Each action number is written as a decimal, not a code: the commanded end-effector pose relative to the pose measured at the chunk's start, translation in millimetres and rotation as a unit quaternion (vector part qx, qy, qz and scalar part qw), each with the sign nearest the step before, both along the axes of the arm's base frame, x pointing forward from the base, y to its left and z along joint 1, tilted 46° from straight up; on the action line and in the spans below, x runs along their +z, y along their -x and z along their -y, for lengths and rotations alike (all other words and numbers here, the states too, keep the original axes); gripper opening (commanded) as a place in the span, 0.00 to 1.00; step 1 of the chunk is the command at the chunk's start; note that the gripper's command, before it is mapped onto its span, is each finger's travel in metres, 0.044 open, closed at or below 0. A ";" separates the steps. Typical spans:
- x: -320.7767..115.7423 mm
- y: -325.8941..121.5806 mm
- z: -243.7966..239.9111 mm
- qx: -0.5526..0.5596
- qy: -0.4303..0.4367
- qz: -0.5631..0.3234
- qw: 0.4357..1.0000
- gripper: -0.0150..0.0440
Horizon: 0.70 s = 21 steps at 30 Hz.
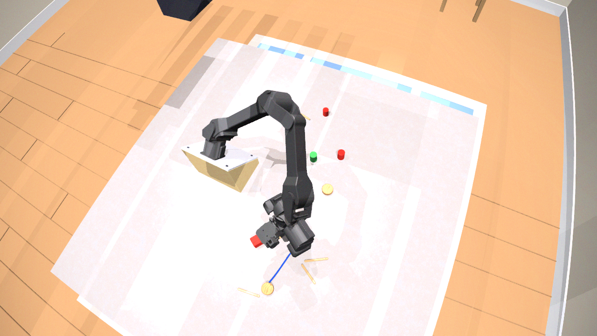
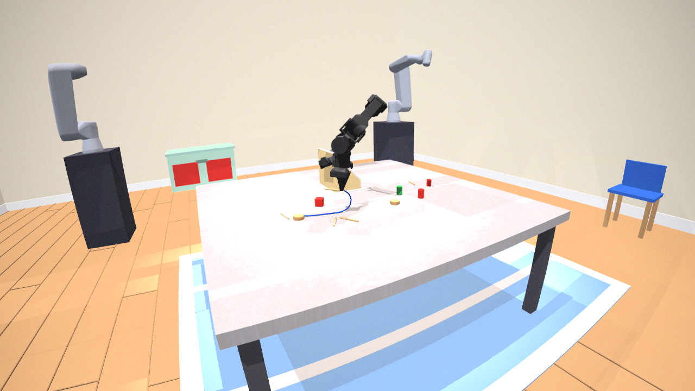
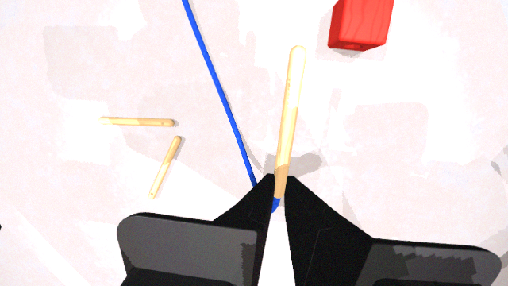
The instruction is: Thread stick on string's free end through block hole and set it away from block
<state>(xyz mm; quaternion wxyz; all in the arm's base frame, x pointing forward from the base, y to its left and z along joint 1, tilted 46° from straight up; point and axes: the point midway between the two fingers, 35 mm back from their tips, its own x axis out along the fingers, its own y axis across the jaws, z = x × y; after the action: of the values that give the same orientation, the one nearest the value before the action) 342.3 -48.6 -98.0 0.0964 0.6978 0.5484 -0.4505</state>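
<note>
Loose stick (image 1: 248, 292) (image 2: 284, 215) beside button (image 1: 267, 288) (image 2: 298, 217), both on table (image 1: 200, 250) (image 2: 389, 252).

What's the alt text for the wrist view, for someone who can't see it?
The gripper holds a thin wooden stick by its blue-string end; the red block sits upper right, two loose sticks left.

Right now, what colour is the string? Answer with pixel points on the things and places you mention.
The string (image 1: 279, 268) (image 2: 327, 213) (image 3: 216, 82) is blue, clearest in the wrist view.
</note>
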 end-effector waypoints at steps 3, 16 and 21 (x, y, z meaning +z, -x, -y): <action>-7.7 3.0 -6.1 -0.004 -0.017 0.004 1.000 0.25; -12.6 2.3 -13.4 -0.010 -0.034 0.013 0.999 0.25; -8.9 -1.4 -16.7 -0.011 -0.033 0.013 0.999 0.25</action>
<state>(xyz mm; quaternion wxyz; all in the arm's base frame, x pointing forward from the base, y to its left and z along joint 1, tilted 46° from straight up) 340.3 -34.7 -110.0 0.0748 0.7112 0.5545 -0.4256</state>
